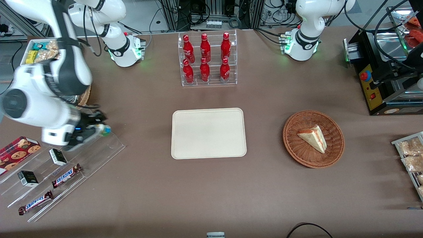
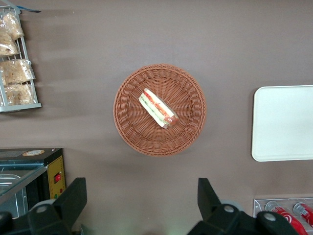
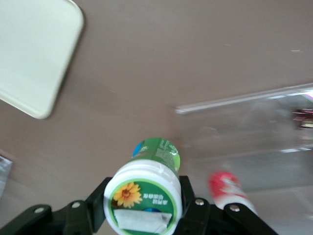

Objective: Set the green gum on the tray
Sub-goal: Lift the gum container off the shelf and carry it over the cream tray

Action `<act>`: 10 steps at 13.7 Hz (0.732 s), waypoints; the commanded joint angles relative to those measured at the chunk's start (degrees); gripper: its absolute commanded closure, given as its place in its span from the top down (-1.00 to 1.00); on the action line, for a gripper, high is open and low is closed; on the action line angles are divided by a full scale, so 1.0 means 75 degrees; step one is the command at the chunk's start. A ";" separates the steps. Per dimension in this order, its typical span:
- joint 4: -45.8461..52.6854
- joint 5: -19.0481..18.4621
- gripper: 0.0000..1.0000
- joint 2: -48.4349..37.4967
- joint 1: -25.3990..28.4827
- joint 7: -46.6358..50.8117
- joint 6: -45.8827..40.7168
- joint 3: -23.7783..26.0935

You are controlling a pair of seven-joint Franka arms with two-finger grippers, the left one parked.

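Note:
My right gripper (image 1: pixel 100 128) hovers over the upper end of the clear acrylic rack (image 1: pixel 109 145), toward the working arm's end of the table. It is shut on the green gum (image 3: pixel 146 188), a green canister with a white lid and flower label, gripped between the two black fingers (image 3: pixel 98 198). In the front view only a bit of the green gum (image 1: pixel 105 130) shows at the fingertips. The cream-beige tray (image 1: pixel 209 133) lies flat mid-table, bare, and shows in the right wrist view (image 3: pixel 34 54) and the left wrist view (image 2: pixel 283 122).
A red canister (image 3: pixel 227 188) lies on the rack beside the gum. The rack holds Snickers bars (image 1: pixel 67 175) and small dark boxes (image 1: pixel 57 156). A bottle rack (image 1: pixel 207 59) stands farther from the camera than the tray. A wicker basket (image 1: pixel 313 138) with a sandwich sits toward the parked arm's end.

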 commanded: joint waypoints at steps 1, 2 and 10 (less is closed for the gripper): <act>0.0273 0.0576 -1.00 0.0480 0.0753 0.1432 0.0108 -0.0091; 0.0274 0.0705 -1.00 0.0632 0.1139 0.1994 0.0377 -0.0091; 0.1746 0.1269 -1.00 0.2856 0.3473 0.5922 0.2161 -0.0091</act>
